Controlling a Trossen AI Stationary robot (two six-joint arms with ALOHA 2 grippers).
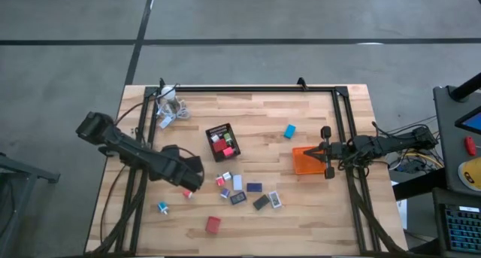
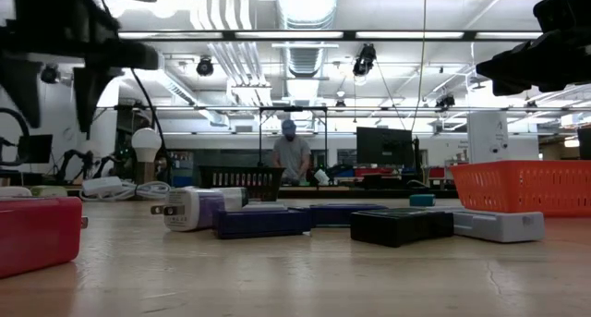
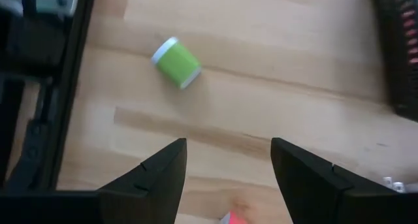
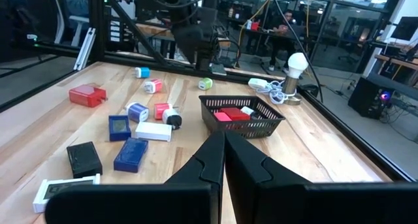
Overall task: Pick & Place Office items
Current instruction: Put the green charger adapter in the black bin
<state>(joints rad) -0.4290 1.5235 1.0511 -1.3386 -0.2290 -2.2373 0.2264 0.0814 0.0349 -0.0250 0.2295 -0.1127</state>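
Well below the left gripper (image 3: 228,178) fingers, on the table, sits a small pink item (image 3: 230,218), mostly hidden. Fingers part open, not closed on it. Looks light, stiff, prob. smooth plastic; take it across its short flat sides, squarely, or it'll skid. Green item (image 3: 176,62) lies well beyond the tips. Right gripper (image 4: 222,160) shut, empty, by orange tray (image 1: 307,160).

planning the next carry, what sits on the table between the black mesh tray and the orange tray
In the high view, one small blue block lies on the wood between the black mesh tray and the orange tray, nearer the orange one. The rest of that stretch is bare.
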